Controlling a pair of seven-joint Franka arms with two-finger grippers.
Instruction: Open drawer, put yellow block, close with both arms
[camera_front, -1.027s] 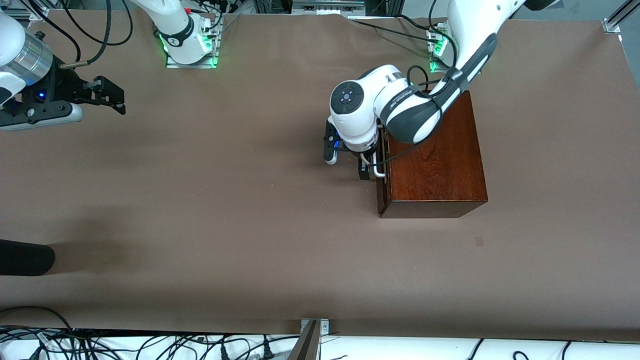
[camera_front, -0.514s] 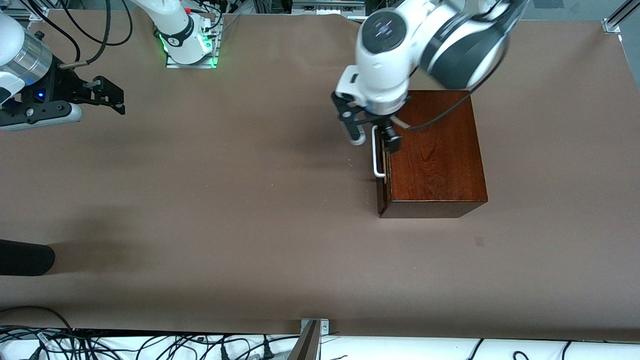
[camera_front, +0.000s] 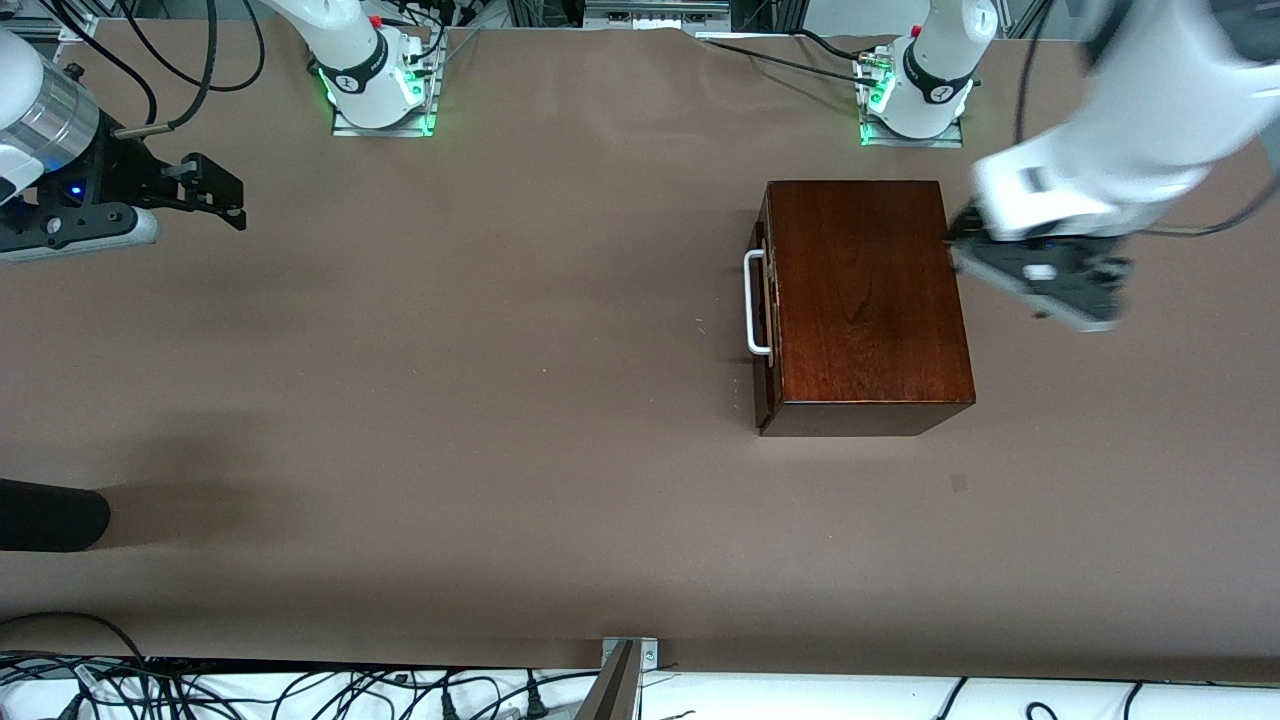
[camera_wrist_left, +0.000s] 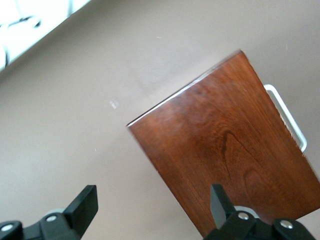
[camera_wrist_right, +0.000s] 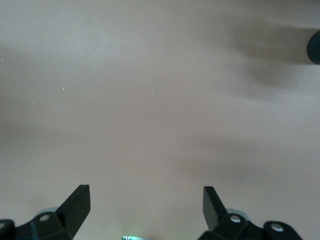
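Brown paper-covered table (camera_front: 480, 400). Dark mahogany box (camera_front: 865, 300) sits on it, right of frame centre, drawer shut, white handle (camera_front: 755, 303) facing frame left. Two arm bases (camera_front: 375, 85) bolted along top edge. Small pale mark (camera_front: 958, 483) lower right.

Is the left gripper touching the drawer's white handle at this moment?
Apart. The front view shows the left gripper open in the air past the box's opposite end from the handle.

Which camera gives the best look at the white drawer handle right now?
The front view: the whole white handle shows against the closed drawer's front. The left wrist view catches only part of it past the box top. The right wrist view shows just table.
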